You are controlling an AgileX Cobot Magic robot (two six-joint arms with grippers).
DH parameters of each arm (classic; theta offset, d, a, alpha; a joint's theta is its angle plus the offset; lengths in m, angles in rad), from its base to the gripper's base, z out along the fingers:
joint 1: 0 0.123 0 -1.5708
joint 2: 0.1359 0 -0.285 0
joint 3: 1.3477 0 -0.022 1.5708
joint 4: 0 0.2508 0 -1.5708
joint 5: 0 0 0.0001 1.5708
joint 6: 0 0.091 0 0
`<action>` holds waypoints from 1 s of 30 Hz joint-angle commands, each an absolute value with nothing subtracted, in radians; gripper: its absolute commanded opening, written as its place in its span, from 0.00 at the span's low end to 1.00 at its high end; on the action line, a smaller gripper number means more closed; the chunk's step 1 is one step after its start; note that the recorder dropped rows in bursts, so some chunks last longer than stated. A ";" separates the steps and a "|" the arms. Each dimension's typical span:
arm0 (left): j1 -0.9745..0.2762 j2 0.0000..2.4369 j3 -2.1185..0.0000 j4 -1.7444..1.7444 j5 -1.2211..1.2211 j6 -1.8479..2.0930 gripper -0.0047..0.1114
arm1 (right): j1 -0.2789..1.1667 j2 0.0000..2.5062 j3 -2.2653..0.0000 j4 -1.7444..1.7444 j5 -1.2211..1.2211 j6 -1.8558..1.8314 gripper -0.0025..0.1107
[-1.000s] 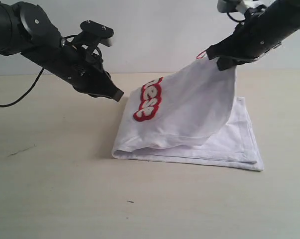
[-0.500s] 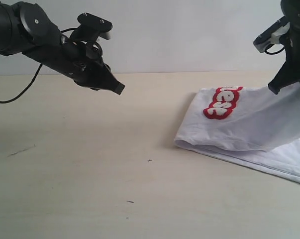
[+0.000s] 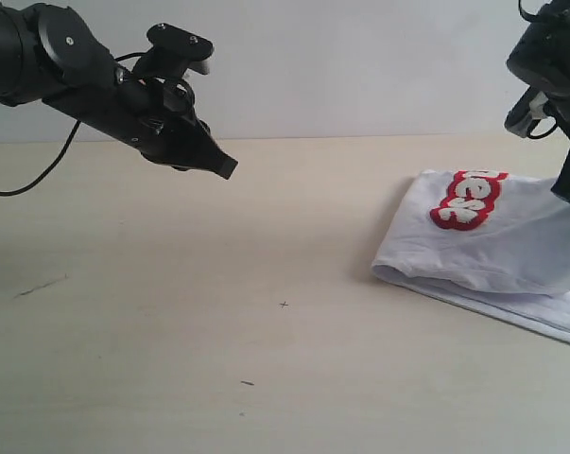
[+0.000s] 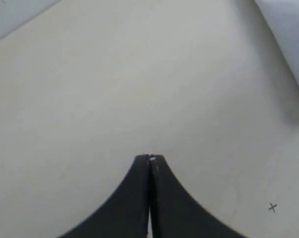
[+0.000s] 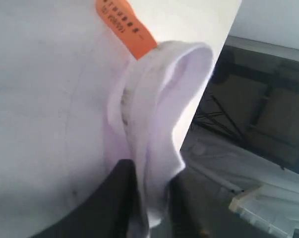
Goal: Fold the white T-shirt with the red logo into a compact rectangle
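White T-shirt (image 3: 511, 246) doubled over, red logo (image 3: 468, 200) on top. Right gripper (image 5: 151, 198) pinches its collar; left gripper (image 4: 149, 157) clenched, empty.

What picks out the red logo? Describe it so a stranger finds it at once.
Look to the right end of the pale table in the exterior view, where the white T-shirt lies partly folded. On its lifted top layer, toward the left, sits the red logo. It is the only red on the cloth: a bubbly band around white letters.
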State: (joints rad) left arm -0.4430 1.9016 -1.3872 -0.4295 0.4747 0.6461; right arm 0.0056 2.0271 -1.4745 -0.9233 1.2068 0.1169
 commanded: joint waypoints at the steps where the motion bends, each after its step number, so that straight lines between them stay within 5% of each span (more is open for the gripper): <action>1: -0.440 1.893 -1.387 -0.435 0.463 0.648 0.04 | 0.006 2.025 -1.473 -0.966 1.204 0.163 0.45; 4: -0.440 1.893 -1.387 -0.435 0.463 0.648 0.04 | 0.006 2.025 -1.473 -1.019 1.210 0.229 0.51; 9: -0.440 1.893 -1.387 -0.435 0.461 0.648 0.04 | 0.006 2.023 -1.473 -0.843 1.030 0.314 0.46; 15: -0.440 1.893 -1.387 -0.435 0.468 0.646 0.04 | 0.011 2.086 -1.473 -0.183 0.781 -0.106 0.02; 30: -0.438 1.893 -1.387 -0.431 0.472 0.646 0.04 | 0.182 2.270 -1.586 0.295 0.815 -0.410 0.02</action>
State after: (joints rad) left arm -0.4416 1.9016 -1.3872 -0.4295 0.4712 0.6461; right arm 0.1237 2.2264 -1.5508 0.1732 0.7331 -0.3453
